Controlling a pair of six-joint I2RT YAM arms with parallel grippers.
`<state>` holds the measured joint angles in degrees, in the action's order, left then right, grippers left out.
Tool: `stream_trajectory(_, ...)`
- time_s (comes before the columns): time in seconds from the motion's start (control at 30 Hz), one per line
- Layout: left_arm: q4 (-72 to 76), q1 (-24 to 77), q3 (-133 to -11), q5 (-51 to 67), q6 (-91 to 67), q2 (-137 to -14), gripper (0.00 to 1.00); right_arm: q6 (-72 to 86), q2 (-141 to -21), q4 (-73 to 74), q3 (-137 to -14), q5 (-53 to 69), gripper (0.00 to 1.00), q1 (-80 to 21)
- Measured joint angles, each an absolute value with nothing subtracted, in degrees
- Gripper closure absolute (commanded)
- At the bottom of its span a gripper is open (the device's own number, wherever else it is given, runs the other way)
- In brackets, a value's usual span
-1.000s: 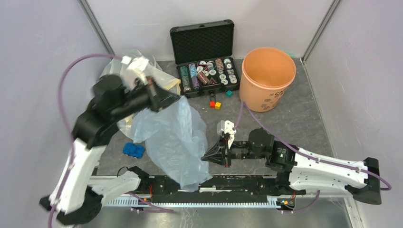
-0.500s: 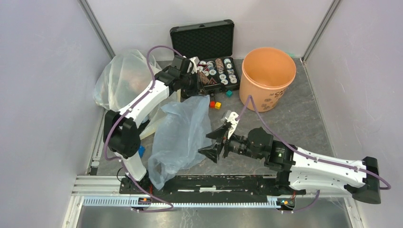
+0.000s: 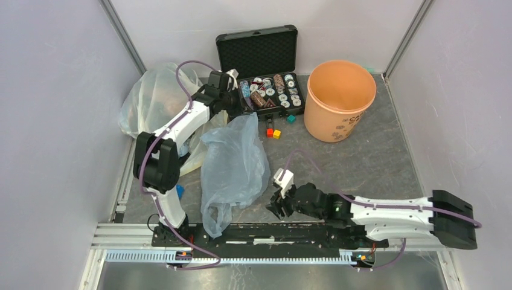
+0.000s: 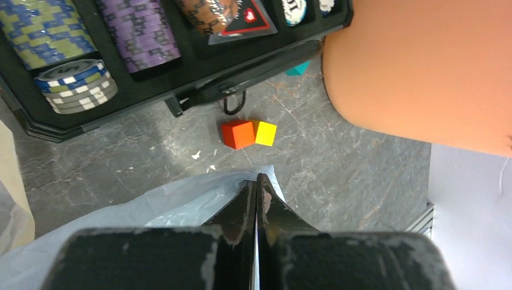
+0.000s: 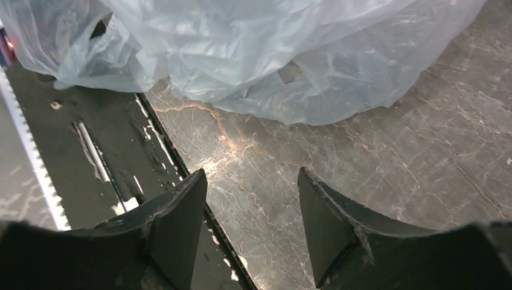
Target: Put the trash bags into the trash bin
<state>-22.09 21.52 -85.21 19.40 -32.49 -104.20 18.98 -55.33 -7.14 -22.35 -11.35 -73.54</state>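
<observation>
The trash bag (image 3: 232, 163), pale blue and crinkly, hangs from its top corner and trails down to the near rail. My left gripper (image 3: 237, 112) is shut on that corner; in the left wrist view the closed fingertips (image 4: 256, 181) pinch the blue film (image 4: 169, 205). The trash bin (image 3: 338, 99), an orange-tan bucket, stands upright at the back right and shows as an orange wall (image 4: 422, 66) in the left wrist view. My right gripper (image 3: 275, 205) hangs low beside the bag's lower right edge. It is open (image 5: 250, 181) with only bare table between the fingers, and the bag (image 5: 272, 54) lies just ahead.
A black foam-lined case (image 3: 259, 51) of poker chips stands open behind the bag. Red and yellow cubes (image 3: 273, 133) and a teal cube (image 3: 291, 119) lie between case and bin. A large yellowish bag (image 3: 154, 99) fills the back left. A black rail (image 3: 253, 232) runs along the near edge.
My left arm has swung from the left to the back middle, carrying the bag's top with it. My right gripper has opened and dropped toward the near edge.
</observation>
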Motion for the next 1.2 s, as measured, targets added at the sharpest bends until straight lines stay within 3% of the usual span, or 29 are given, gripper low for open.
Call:
stream_trajectory(0.17, -21.26, 20.67, -85.21, 19.66, -32.49, -106.15, 0.98, 14.81, -63.29, -14.39, -21.93, -14.72, 0.35, -76.90)
stream_trajectory(0.43, -19.86, 20.01, -84.27, 20.08, -32.47, -108.40, 0.98, 11.03, -72.84, -27.92, -21.41, -18.44, 0.12, -78.98)
stream_trajectory(0.87, -15.18, 15.77, -78.13, 23.00, -34.48, -108.38, 0.98, 17.21, -88.95, -50.52, -21.65, -22.76, 0.10, -80.58)
stream_trajectory(0.93, -14.04, 15.75, -77.65, 23.20, -34.96, -108.29, 0.98, 17.76, -90.70, -51.92, -22.79, -22.83, 0.19, -80.58)
stream_trajectory(1.03, -13.02, 15.66, -76.66, 23.73, -35.35, -108.16, 0.98, 18.24, -92.44, -52.53, -25.41, -23.94, 0.65, -80.58)
stream_trajectory(1.1, -12.82, 15.53, -76.27, 24.14, -35.38, -108.16, 0.98, 19.07, -92.92, -52.21, -27.24, -25.65, 0.88, -80.58)
stream_trajectory(1.2, -12.45, 15.22, -75.88, 24.23, -35.75, -108.16, 0.98, 20.14, -92.51, -51.90, -27.68, -27.73, 1.00, -80.58)
